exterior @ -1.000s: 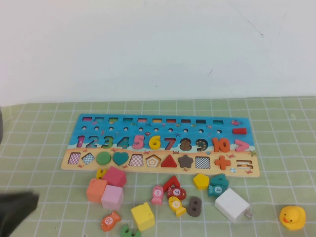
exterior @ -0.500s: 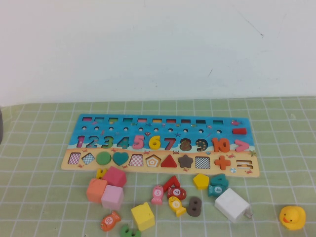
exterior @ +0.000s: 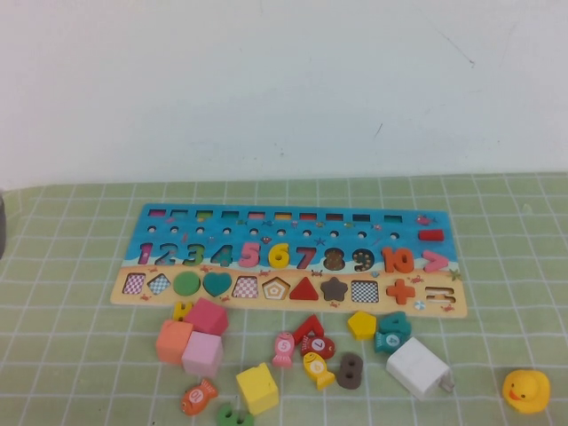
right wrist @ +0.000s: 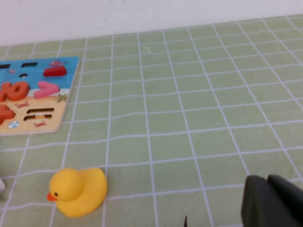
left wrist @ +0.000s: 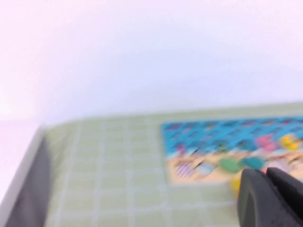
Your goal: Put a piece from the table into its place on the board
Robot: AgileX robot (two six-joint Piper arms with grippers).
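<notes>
The number-and-shape board (exterior: 284, 232) lies flat mid-table, with several shape slots empty in its lower row. Loose pieces lie in front of it: an orange cube (exterior: 173, 341), a pink cube (exterior: 202, 353), a yellow cube (exterior: 257, 388), a yellow pentagon (exterior: 360, 325), a brown 8 (exterior: 349, 371) and a teal 4 (exterior: 391, 331). Neither arm shows in the high view. My left gripper (left wrist: 266, 176) is shut and empty, off the board's left end (left wrist: 227, 142). My right gripper (right wrist: 267, 182) is shut and empty over bare cloth, right of the board (right wrist: 33, 94).
A white charger block (exterior: 417, 367) lies among the pieces at the front right. A yellow rubber duck (exterior: 525, 390) sits further right and shows in the right wrist view (right wrist: 78, 190). The green checked cloth covers the table up to a white back wall.
The dark left arm that showed at the high view's bottom left corner one second ago has left that view. The pieces and board have not moved.
</notes>
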